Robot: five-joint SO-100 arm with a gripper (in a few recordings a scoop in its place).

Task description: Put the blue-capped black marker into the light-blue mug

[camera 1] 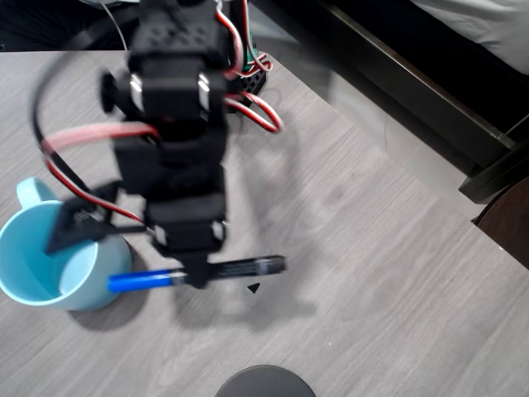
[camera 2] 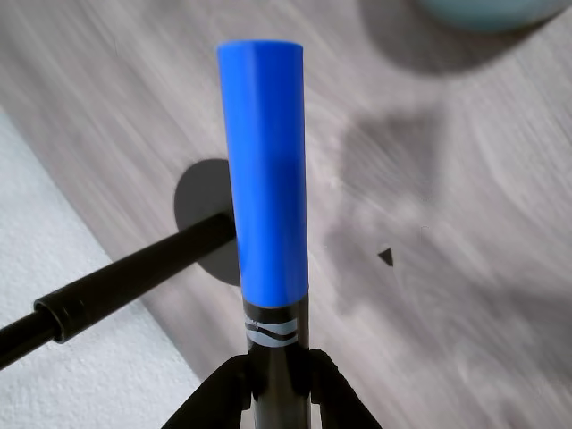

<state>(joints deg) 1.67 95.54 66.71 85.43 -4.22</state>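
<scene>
The blue-capped black marker [camera 1: 198,273] hangs level above the grey wood table, its blue cap pointing left toward the light-blue mug [camera 1: 50,265]. My gripper [camera 1: 196,276] is shut on the marker's black barrel just behind the cap. The cap's tip lies over the mug's right rim in the overhead view. The mug stands upright at the left edge, handle at its upper left, partly covered by the arm. In the wrist view the marker [camera 2: 266,206] rises from between my black fingers [camera 2: 222,393], and a sliver of the mug [camera 2: 487,11] shows at the top edge.
A dark round base [camera 1: 264,382] with a black rod [camera 2: 125,281] stands at the table's front edge. A small black triangle mark [camera 1: 253,288] lies on the table. The table's right edge runs diagonally, with a dark bed frame [camera 1: 413,83] beyond. White floor [camera 2: 71,357] shows below the table.
</scene>
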